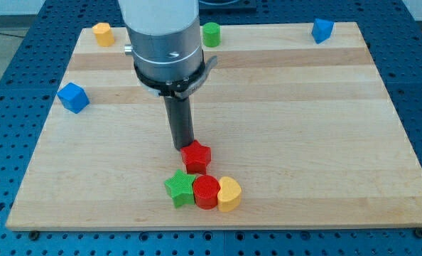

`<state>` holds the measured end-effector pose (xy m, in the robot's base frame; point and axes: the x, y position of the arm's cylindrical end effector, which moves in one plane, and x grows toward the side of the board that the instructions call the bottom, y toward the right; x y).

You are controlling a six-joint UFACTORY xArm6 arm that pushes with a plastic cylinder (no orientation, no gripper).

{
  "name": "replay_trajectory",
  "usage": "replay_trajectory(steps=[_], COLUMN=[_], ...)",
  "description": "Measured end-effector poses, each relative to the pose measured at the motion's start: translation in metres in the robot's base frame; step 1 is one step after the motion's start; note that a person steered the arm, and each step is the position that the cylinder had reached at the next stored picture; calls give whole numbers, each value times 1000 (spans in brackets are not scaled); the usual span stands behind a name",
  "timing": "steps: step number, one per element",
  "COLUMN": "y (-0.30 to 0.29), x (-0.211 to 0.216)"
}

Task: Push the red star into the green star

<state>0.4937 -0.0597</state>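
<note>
Nearest the view's bottom edge, three blocks sit in a tight row on my worktop (325, 142): the green star (180, 188) on the view's left, a red cylinder (206, 191) touching it in the middle, and a yellow heart-shaped block (229, 194) pressed against the cylinder's right side. Just above that row lies the red star (196, 156), close over the gap between the green star and the red cylinder; I cannot tell whether it touches either. My tip (182, 147) stands at the red star's upper left edge, touching it or very nearly so. I have no fingers on this arm, only the dark rod, so nothing is held.

Further up, a blue cube (73, 97) sits alone near the view's left edge, well apart from the cluster. Along the view's top edge stand a yellow block (103, 33) at the left, a green cylinder (211, 34) just right of my arm's grey housing (165, 43), and a second blue block (322, 30) at the right.

The worktop is a pale wooden board with lengthwise grain, lying on a blue perforated base (12, 107) that shows on all sides.
</note>
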Motion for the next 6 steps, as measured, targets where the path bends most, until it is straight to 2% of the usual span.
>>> replay_trajectory(steps=[2,4,6], y=[35,30,25], x=[-6,32,34])
